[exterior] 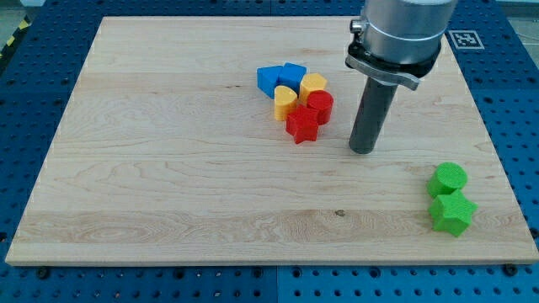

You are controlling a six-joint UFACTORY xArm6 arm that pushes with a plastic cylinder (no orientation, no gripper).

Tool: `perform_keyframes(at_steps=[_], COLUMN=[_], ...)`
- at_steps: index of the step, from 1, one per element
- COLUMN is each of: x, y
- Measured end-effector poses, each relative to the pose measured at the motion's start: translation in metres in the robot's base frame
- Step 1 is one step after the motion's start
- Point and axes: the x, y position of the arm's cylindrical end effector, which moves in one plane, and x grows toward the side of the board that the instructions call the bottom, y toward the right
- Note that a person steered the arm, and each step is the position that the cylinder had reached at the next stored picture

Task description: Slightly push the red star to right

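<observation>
The red star (302,125) lies near the middle of the wooden board (168,168), at the lower edge of a tight cluster of blocks. My tip (363,151) rests on the board to the right of the star, a short gap away, not touching it. Touching the star are a red cylinder (320,105) at its upper right and a yellow heart (285,102) at its upper left.
Above in the cluster lie a yellow block (313,83), a blue cube (269,79) and a blue block (294,73). A green cylinder (447,178) and a green star (452,212) sit near the board's lower right corner.
</observation>
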Motion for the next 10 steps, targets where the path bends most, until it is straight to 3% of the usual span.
perform_keyframes(at_steps=[3, 7, 9, 10], x=[0.002, 0.051, 0.049, 0.020], y=[0.000, -0.031, -0.069, -0.096])
